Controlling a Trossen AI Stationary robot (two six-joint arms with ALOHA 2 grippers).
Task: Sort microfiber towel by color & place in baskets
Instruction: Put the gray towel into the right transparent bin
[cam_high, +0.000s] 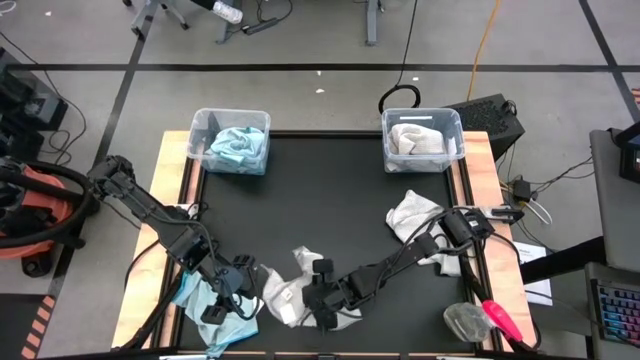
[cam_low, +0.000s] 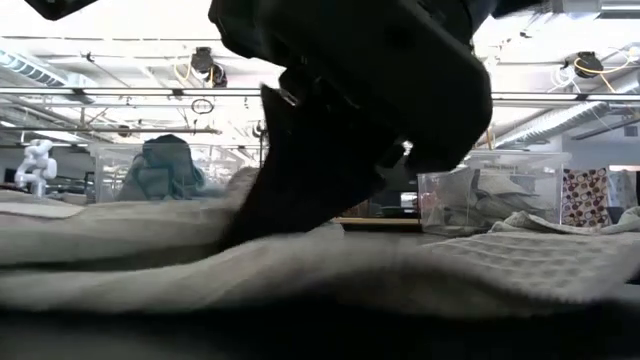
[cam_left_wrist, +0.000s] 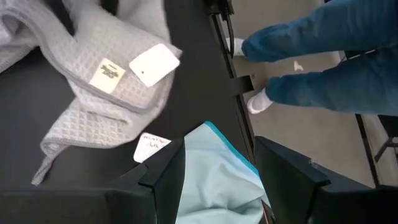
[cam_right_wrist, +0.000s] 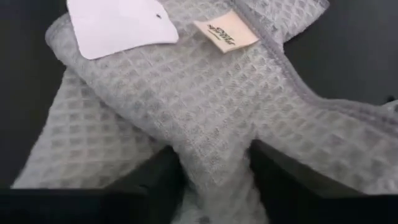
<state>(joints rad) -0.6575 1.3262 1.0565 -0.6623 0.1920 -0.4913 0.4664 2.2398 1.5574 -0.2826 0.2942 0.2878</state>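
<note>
A grey waffle towel lies crumpled at the table's near middle. My right gripper is down on it, closing on its cloth. A light blue towel sits at the near left corner with my left gripper part open above it. At the far edge stand two clear baskets. The left basket holds a blue towel, and the right basket holds a pale grey one. A second grey towel lies flat at the right. My left gripper hovers part open and empty above the light blue towel, slanting down from the table's left. The cloth lies below the gap; its teal-edged corner sticks out past the fingertips. My right gripper has a raised fold of the grey towel between its two fingers, slanting down from the table's right. The towel's remaining cloth lies slack on the table, its two tags past the fingertips.
A person's legs in blue trousers stand beyond the table's near edge. A red-handled tool and a clear object lie on the right side board. The black mat's middle is bare.
</note>
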